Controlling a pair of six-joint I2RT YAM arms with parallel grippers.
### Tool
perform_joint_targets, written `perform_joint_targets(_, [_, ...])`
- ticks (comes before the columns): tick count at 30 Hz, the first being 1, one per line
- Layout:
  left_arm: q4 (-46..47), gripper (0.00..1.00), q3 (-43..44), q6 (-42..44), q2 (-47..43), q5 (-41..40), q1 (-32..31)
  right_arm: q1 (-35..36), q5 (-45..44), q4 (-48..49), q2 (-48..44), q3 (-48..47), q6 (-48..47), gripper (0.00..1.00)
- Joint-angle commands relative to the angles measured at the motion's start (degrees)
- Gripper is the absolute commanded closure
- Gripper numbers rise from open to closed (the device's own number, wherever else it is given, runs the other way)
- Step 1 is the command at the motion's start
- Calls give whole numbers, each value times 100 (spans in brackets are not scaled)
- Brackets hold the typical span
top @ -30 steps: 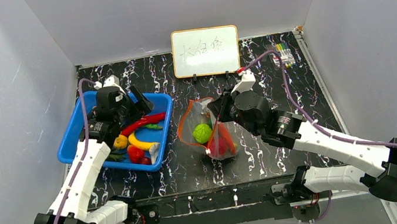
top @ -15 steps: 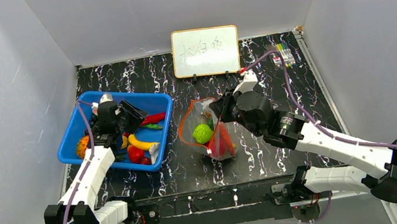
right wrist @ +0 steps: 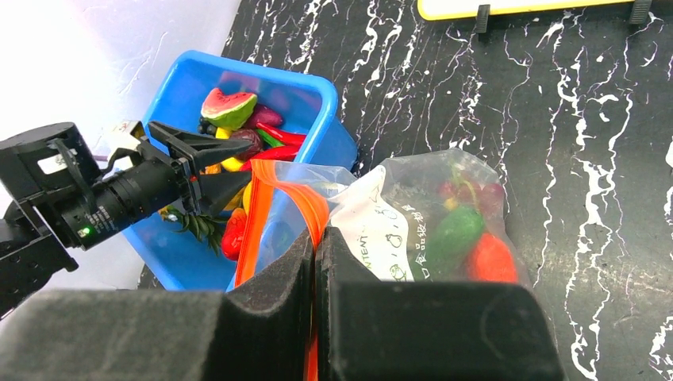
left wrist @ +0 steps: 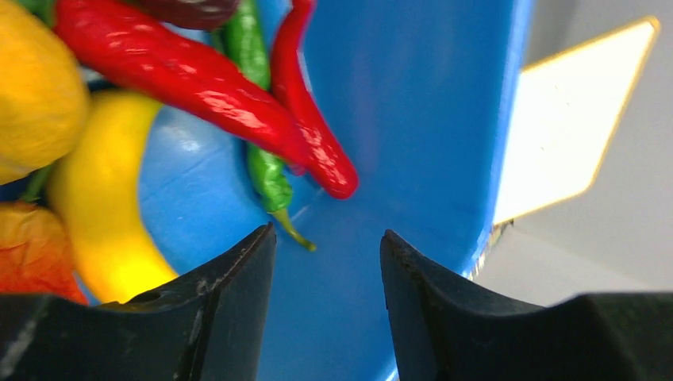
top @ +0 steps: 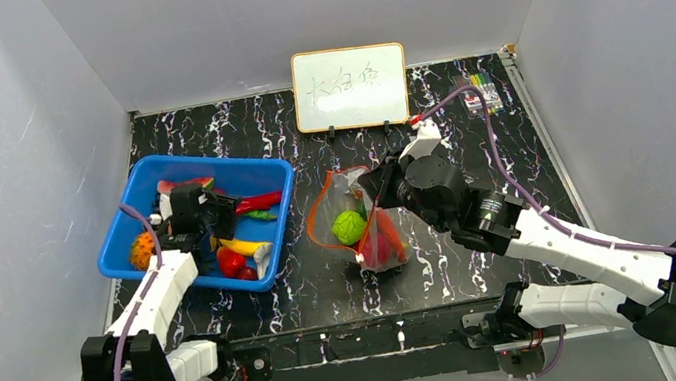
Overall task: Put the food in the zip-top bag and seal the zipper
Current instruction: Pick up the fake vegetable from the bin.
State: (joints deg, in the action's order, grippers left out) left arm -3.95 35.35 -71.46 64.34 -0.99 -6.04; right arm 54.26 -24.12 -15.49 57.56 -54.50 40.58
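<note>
The clear zip-top bag [top: 355, 216] lies mid-table with a green round fruit [top: 348, 226] and red pieces [top: 381, 245] inside. My right gripper [top: 377, 191] is shut on the orange zipper strip [right wrist: 312, 213] and holds the bag's mouth up and open toward the basket. My left gripper [top: 228, 210] is open and empty, over the food in the blue basket [top: 198, 161]. In the left wrist view its fingertips [left wrist: 258, 242] hang well above the basket floor. Red chillies [left wrist: 182, 79], a green chilli [left wrist: 262, 163] and a yellow banana [left wrist: 111, 206] lie just beyond them.
A whiteboard [top: 350, 86] stands at the back centre. A pack of markers [top: 483, 93] lies at the back right. A watermelon slice [right wrist: 228, 107] and more toy food sit in the basket's far end. Grey walls enclose the table.
My left gripper has drawn back from the basket's far side and come down to above the food in the basket. My right gripper has kept its hold on the zipper strip, barely moving.
</note>
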Motion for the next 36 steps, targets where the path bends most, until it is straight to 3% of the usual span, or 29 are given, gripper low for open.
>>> perform_joint_targets(1, [-802,49,425,-768,234,-678,57,6,-163,415,-193,-144,-28,100])
perform_joint_targets(7, [-1277,50,884,-1015,735,-787,75,4,-163,409,-146,-200,-61,100])
perform_joint_targets(17, [-1892,62,1304,-1419,1375,-1032,119,2,-192,371,-105,-293,-129,100])
perform_joint_targets(31, [-1277,59,1206,-1408,1972,-1106,184,0,-164,327,-41,-371,-155,100])
perform_joint_targets(36, [-1235,65,1286,-1411,2137,-1133,191,1,-105,301,-52,-311,-142,100])
